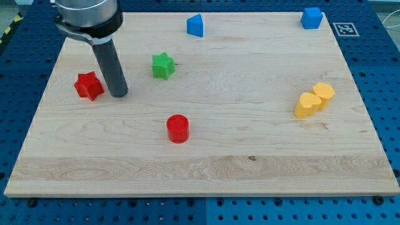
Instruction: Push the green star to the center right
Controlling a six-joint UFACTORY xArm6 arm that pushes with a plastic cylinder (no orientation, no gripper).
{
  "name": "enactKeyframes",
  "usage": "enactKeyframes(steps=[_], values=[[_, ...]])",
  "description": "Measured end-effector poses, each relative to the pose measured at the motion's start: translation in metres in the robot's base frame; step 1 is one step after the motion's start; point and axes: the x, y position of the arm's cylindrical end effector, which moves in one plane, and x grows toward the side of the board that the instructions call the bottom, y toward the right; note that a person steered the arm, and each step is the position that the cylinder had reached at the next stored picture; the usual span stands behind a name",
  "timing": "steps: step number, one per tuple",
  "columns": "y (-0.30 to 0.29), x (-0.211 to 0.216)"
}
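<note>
Green star (162, 65) sits upper left of centre on the wooden surface (206, 162), upright, touching nothing. My tip (119, 94) rests on the surface to the star's lower left, apart from it, just right of the red star (89, 85). No pincer on this rod, so no state to tell. Red cylinder (178, 129) below the green star, near frame centre. Blue block (195, 25) at top centre, blue cube (311, 18) top right. Yellow heart (307, 105) and yellow block (324, 93) touching at centre right.

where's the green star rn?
The green star sits in the upper left part of the board, just to the view's right of my tip, with the red star on the tip's far side.
</note>
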Motion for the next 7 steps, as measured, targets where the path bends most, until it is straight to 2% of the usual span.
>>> enactKeyframes(steps=[2, 4, 6, 7], values=[[-0.036, 0.0], [-0.027, -0.01], [0.029, -0.059], [0.063, -0.057]])
